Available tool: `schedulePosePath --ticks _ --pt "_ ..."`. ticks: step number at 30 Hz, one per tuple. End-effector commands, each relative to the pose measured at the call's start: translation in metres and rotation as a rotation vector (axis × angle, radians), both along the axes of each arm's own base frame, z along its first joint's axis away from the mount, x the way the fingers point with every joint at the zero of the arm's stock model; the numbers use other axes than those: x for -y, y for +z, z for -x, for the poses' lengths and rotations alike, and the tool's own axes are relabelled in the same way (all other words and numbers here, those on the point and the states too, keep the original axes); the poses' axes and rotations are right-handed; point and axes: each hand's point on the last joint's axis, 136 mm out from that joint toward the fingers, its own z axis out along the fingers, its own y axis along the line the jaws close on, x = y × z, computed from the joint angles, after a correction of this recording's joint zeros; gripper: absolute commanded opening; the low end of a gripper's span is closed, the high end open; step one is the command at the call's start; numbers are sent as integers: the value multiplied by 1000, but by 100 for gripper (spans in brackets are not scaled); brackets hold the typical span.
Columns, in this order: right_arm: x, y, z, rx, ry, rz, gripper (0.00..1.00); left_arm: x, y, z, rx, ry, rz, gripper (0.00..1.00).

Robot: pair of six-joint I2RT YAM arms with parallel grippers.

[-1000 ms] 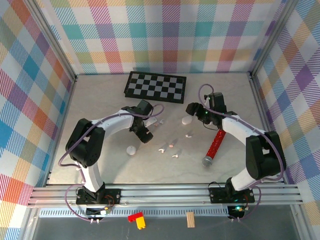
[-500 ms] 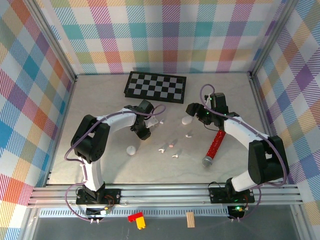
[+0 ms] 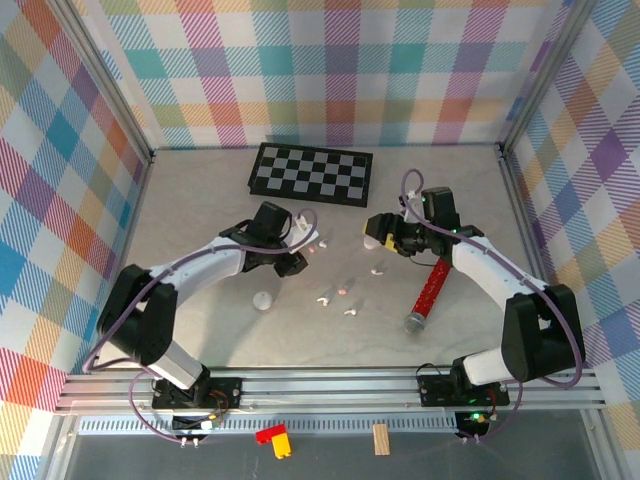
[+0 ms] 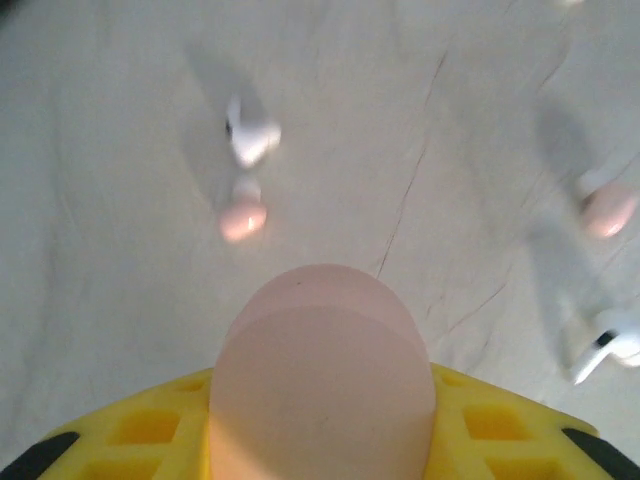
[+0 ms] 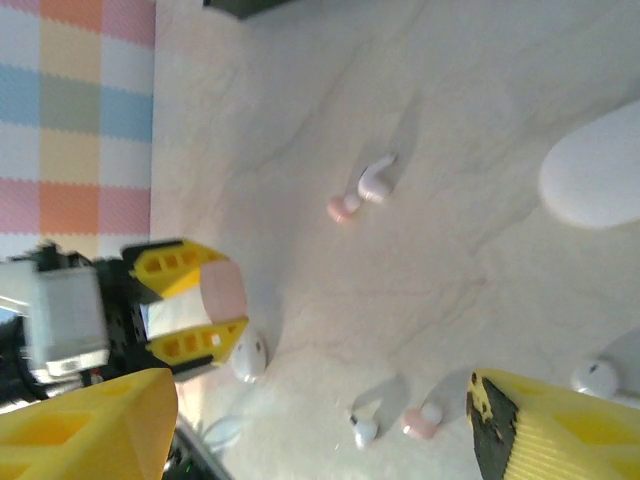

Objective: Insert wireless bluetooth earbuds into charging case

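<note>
Closed since a second ago on the pink charging case [image 4: 322, 385] with the left end effector [image 3: 290, 262]: left fingers [image 4: 500, 440] clamped on its two sides, rounded top poking forward between them. Lifted off the desk [image 3: 200, 200]. Swung the left elbow out toward the left wall meanwhile. Shifted the right end effector [image 5: 322, 400] slightly leftward; right fingers [image 5: 90, 425] spread well apart there, gripping nothing, just beside a white charging case [image 5: 600, 180].

Just ahead of the clamped case, loose on the desk: a white earbud [image 4: 250, 140] and a pale pink earbud [image 4: 242, 218], nearly touching. Farther right in the left wrist view, a second pink earbud [image 4: 608, 208] and a second white earbud [image 4: 610, 345], near each other but apart. Nearer the right arm, a lone white earbud [image 3: 378, 270], also loose on the desk.

Beside the left forearm, a second white charging case [image 3: 263, 301], lying by itself. Partly under the right forearm, a red glittery stick [image 3: 430, 288], grey end toward the bases. At the back of the desk, a black-and-white chessboard [image 3: 311, 173], flat, well apart from the rest. Around all of it, plaid walls [image 3: 330, 60].
</note>
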Motion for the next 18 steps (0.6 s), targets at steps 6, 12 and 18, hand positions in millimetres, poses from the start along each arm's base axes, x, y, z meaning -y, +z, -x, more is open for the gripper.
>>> schedulePosePath --ticks 6,12,18 --pt "-40 35 38 -9 202 -128 75 59 55 20 181 -250 204 35" --pt "-62 37 48 -24 273 -154 73 80 70 34 221 -337 255 35" --pt "-69 34 47 -32 291 -156 66 89 77 42 248 -386 263 35"
